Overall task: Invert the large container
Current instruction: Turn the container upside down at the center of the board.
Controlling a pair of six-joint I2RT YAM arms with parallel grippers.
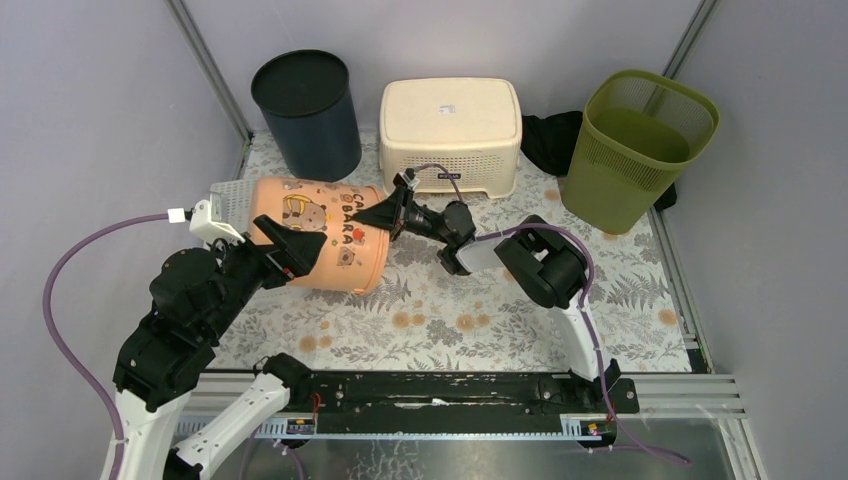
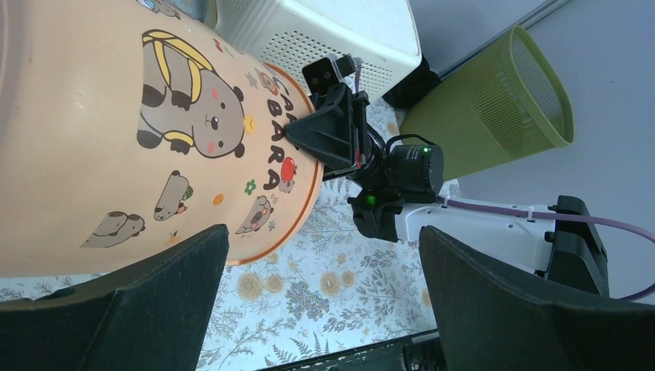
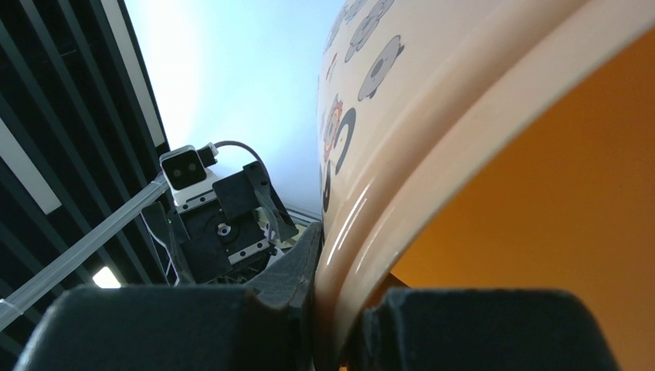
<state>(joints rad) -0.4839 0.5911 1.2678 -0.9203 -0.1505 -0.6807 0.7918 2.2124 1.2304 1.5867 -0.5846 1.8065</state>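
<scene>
- Centre-left of the overhead view: the large peach plastic container, printed with cartoon capybaras, lies on its side on the floral-patterned table cover. Its open mouth faces right and its base faces left.
- The right gripper is pinched nearly closed on the container's rolled rim at the upper edge of the mouth. One finger sits outside the wall, the other inside against the orange interior.
- The left gripper is spread as wide as it goes and holds nothing. Its dark fingers sit by the lower side of the container's wall; whether they touch it I cannot tell.
- The turn looks roughly half done. To finish it well, the rim pinch should carry the mouth over and down in a slow arc. The open left gripper should brace the round wall so the container pivots rather than rolls away.
- The plastic is glossy and smooth, and the body is round and tapered. A narrow pinch on so slick a lip could probably slip if hurried.
- Along the top of the frame stand a dark round bin, a cream perforated plastic basket and an olive-green mesh wastebasket, all apart from the container.
</scene>
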